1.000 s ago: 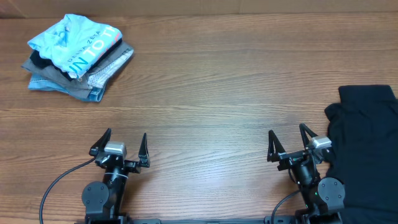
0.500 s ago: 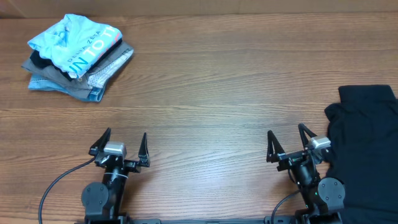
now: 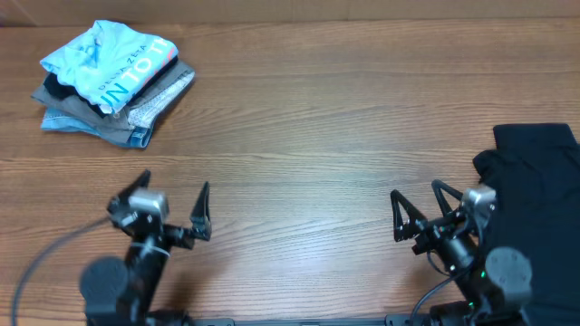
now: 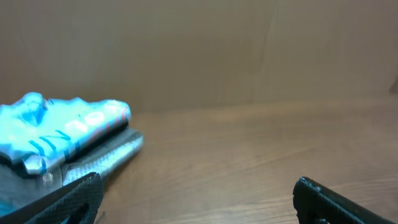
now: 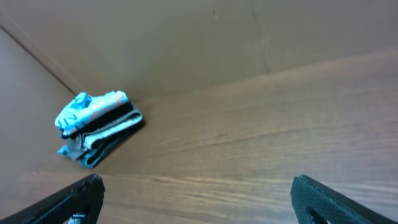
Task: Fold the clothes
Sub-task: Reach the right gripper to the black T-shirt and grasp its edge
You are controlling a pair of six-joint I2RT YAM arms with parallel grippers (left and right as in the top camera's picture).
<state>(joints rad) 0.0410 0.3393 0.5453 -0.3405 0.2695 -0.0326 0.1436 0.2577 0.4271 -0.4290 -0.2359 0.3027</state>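
One plain black soft-fabric T-shirt (image 3: 535,208) lies rumpled and unfolded at the 3 o'clock edge of the brown wood-grain counter (image 3: 299,136), partly out of view. Right gripper (image 3: 417,201): just beside the shirt's 9 o'clock side, jaws spread, empty. Left gripper (image 3: 175,186): 7 o'clock, well apart, jaws spread, empty. Pile of folded garments (image 3: 109,86), topped by a light-blue lettered shirt: 10 o'clock.

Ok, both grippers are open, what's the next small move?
Probably swing the right gripper toward the black shirt beside it and take hold of its nearest edge. That gripper is open and empty, and the shirt lies bunched at the table's right edge, partly out of view, so it needs pulling toward the middle.
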